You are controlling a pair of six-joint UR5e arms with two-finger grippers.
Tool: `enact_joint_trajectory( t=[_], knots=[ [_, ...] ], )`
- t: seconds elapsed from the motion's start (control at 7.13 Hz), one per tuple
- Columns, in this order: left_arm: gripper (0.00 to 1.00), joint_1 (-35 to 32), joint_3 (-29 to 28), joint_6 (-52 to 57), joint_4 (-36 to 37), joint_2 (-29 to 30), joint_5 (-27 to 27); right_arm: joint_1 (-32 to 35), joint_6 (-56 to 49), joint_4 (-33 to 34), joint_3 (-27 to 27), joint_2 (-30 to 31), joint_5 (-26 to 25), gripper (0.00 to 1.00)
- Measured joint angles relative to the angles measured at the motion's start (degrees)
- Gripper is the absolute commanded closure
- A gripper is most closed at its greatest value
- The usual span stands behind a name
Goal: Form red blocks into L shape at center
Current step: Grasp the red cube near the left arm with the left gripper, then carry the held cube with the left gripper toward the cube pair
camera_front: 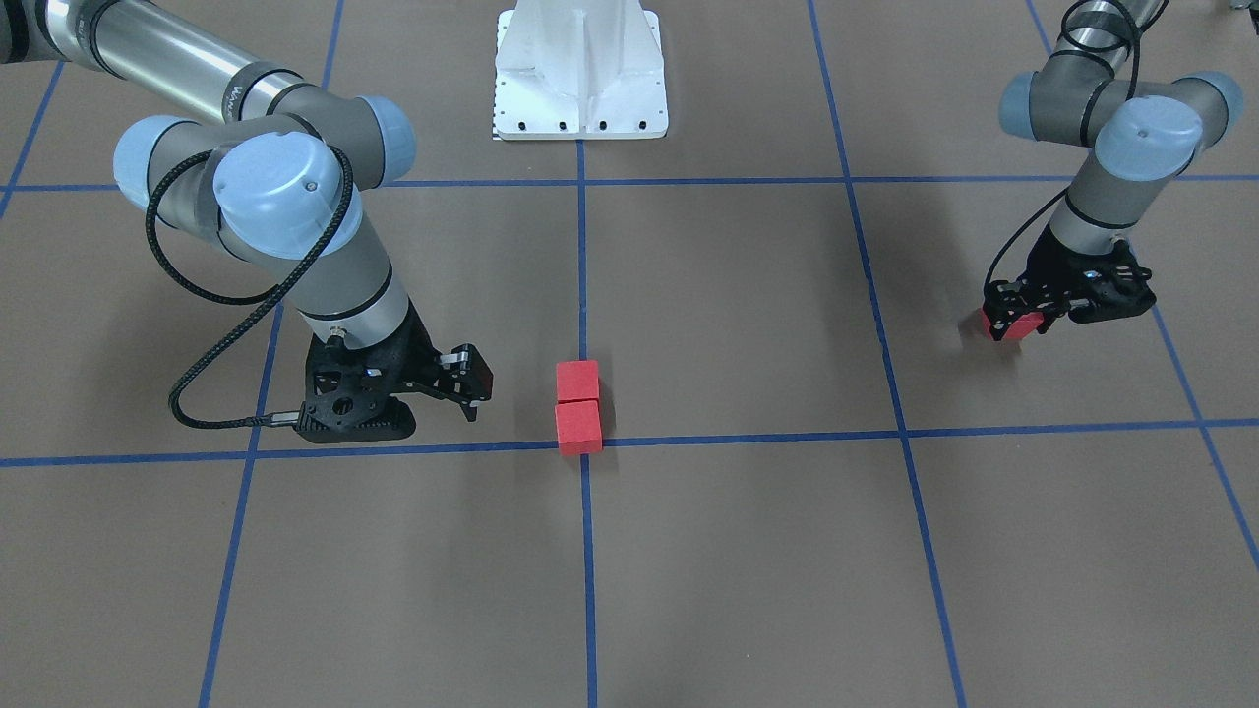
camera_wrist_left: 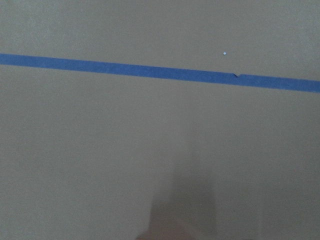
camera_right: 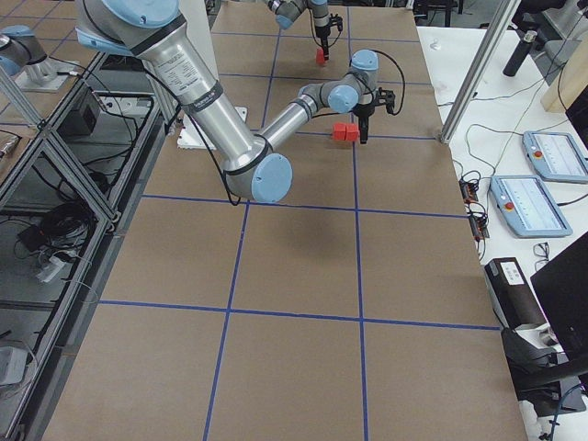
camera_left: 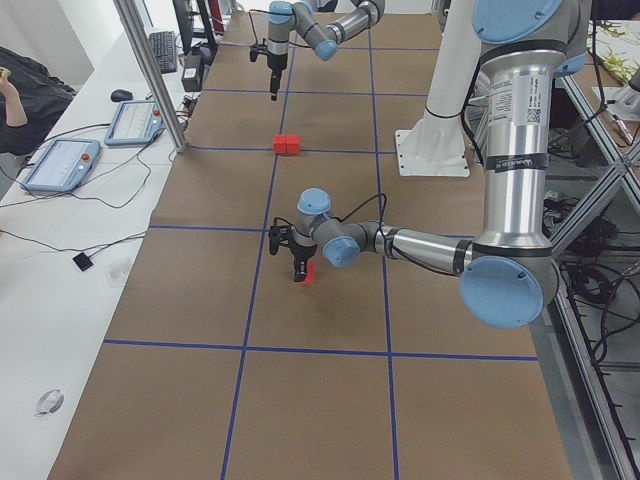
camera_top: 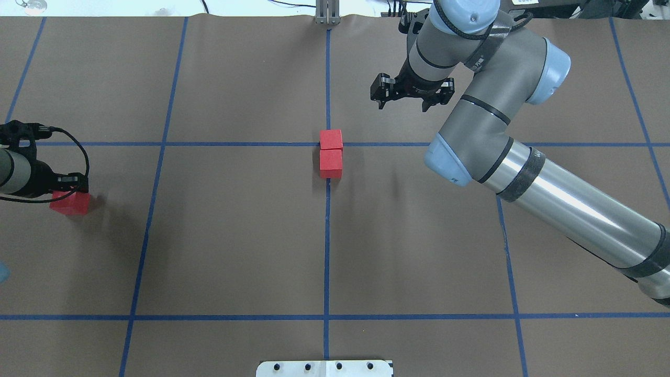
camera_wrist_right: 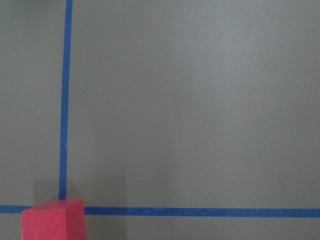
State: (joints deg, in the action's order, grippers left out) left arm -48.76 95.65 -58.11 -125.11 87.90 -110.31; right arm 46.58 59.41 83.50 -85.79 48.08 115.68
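An upper red block (camera_top: 331, 139) and a lower red block (camera_top: 331, 163) are recorded in the middle of the overhead view. They touch face to face and are set in a short column along the vertical blue tape line (camera_top: 327, 235). The centre crossing is largely covered by the upper one. A third red block (camera_top: 68, 204) is noted at the left edge of that view, well apart from the pair, on the brown surface (camera_top: 235, 235). The left gripper (camera_front: 1023, 320) is positioned over this block with its fingers at either side; the block is not yet pinched. The right gripper (camera_top: 403, 106) is observed at upper centre-right of the overhead view, near the pair but not touching it. Its fingers are spread wide and nothing is held between them.
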Motion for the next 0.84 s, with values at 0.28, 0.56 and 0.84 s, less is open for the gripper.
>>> enact_joint_trajectory(
  t=[0.28,0.56,0.84],
  knots=[
    [1.0,-0.4,2.3,2.9,0.3,-1.7,-0.1,0.0,0.1,0.1,-0.4,0.1,-0.1,0.01],
    [1.0,-1.1,6.3,2.8,5.7,-0.3,-0.5,0.0,0.5,0.3,-1.1,0.0,-0.1,0.01],
    [1.0,-2.4,7.5,-4.9,16.7,8.8,-0.5,0.6,0.4,0.4,-1.8,0.3,0.0,0.01]
  ],
)
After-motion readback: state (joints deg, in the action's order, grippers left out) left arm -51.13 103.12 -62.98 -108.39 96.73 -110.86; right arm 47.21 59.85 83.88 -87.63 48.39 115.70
